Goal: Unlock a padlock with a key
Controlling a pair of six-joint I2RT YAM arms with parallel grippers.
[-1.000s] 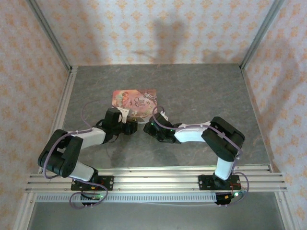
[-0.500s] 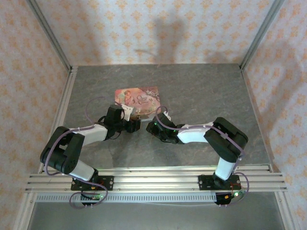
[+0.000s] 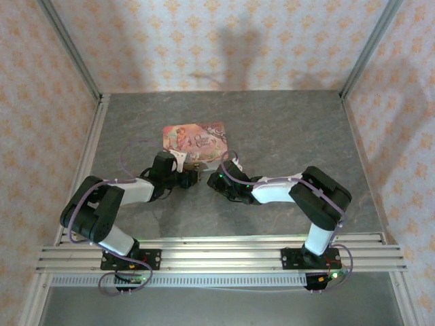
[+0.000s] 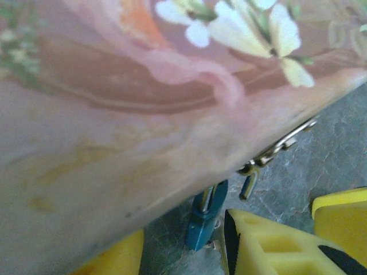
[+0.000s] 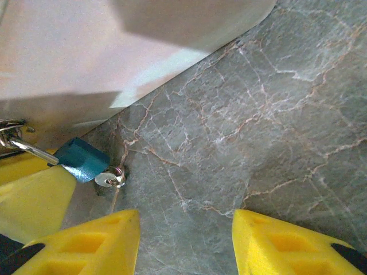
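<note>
A tiny teal-blue metal padlock hangs by its silvery shackle from the brass hasp on the near edge of a pink picture-printed tin box. A small pale metal key is apparently seated in the lock's underside. The left gripper stands spread, with yellow fingers on either side of the lock body. The right gripper gapes wide just near of the key, holding nothing. Lock and key look light, rigid and slick, and the lock seems free to swing. Pinching its flat sides and taking the key by its flat head looks safest. Beneath lies a grey, veined stone-look tabletop, walled by peach floral wallpaper and aluminium posts.
</note>
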